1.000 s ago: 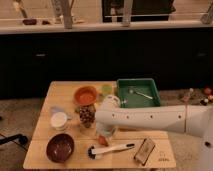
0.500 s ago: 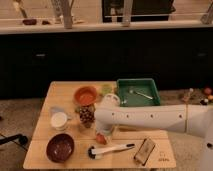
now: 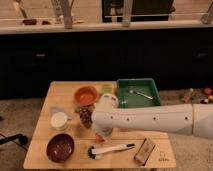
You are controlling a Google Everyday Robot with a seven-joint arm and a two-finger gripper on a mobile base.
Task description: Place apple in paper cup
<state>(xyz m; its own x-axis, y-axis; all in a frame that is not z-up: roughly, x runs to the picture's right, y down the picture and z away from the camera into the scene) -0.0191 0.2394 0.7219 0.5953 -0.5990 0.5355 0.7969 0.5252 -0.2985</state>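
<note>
The apple [image 3: 99, 137], a small orange-red fruit, lies on the wooden table [image 3: 45, 107] near the front middle, partly hidden under my arm. The paper cup [image 3: 59, 120], short and white, stands at the table's left, well left of the apple. My white arm reaches in from the right, and the gripper [image 3: 101, 132] points down right over the apple.
An orange bowl [image 3: 86, 95] and a small green cup [image 3: 106, 89] stand at the back. A green tray [image 3: 138, 93] is at the back right. A dark grape cluster [image 3: 84, 116] lies between cup and gripper. A maroon bowl [image 3: 60, 147], a white-handled brush [image 3: 111, 149] and a wooden block [image 3: 145, 150] line the front edge.
</note>
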